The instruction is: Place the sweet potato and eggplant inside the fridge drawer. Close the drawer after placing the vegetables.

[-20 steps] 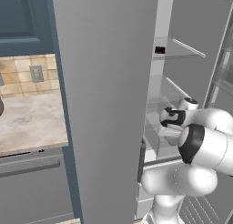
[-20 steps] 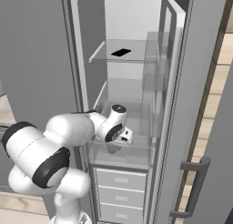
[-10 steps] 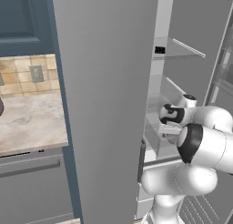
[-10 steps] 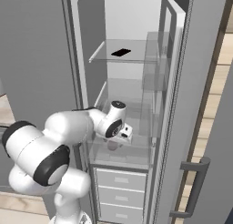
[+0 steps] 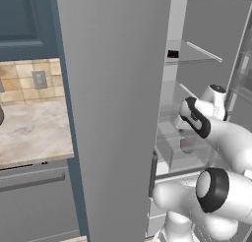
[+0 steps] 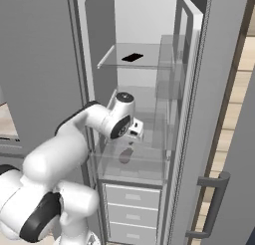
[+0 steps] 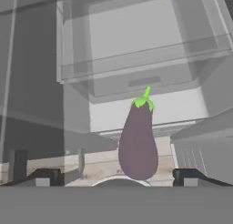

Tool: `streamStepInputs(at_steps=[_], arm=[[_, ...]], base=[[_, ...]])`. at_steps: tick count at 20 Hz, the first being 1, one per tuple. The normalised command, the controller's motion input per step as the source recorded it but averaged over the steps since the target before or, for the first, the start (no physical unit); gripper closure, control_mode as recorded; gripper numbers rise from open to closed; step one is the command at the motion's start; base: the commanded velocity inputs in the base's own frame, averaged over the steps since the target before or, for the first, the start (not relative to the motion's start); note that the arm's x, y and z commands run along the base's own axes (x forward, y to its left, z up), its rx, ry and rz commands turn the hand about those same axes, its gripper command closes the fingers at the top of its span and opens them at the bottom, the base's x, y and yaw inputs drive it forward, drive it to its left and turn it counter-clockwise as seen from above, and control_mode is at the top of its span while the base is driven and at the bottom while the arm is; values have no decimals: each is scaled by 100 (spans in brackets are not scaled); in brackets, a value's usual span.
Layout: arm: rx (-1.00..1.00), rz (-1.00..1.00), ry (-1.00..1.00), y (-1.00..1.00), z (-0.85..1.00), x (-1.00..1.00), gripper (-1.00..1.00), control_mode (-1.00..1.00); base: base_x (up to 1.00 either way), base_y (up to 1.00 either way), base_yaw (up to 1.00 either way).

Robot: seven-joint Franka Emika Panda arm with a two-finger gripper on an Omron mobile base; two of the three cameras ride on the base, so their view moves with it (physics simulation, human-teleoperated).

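Opened wide since a second ago, and raised a little above the drawer: tool [image 7: 116, 181], jaws now spread far apart, gripping nothing. Noted between the spread fingertips [image 7: 43, 178] in the hand view: eggplant [image 7: 138, 143], purple with green stem, free of both pads. Seen from the right base view as a dull lump [image 6: 125, 157] lying inside the clear fridge drawer [image 6: 149, 170], directly under the tool [image 6: 133, 138]. Drawer pulled out, not shut. Found on the upper fridge shelf [image 6: 114, 61]: small black item [image 6: 132, 57]. Bench [image 5: 29, 133] at far left, beside the tall grey panel [image 5: 113, 108].
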Motion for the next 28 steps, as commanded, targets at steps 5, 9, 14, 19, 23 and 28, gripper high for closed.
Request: streamStepInputs(at_steps=[5,9,14,19,23,28], arm=[[-3,0,-16,16,89,-90,-100,-100],[-1,0,-8,34,51,-100,-100,-100],[-2,0,0,55,-2,-78,-100,-100],[0,0,0,25,-3,-9,-100,-100],[0,0,0,0,-1,0,-100,-100],[0,0,0,0,0,-17,-100,-100]], base=[[0,0,0],[0,0,0],[0,0,0],[0,0,0],[0,0,0],[0,0,0]])
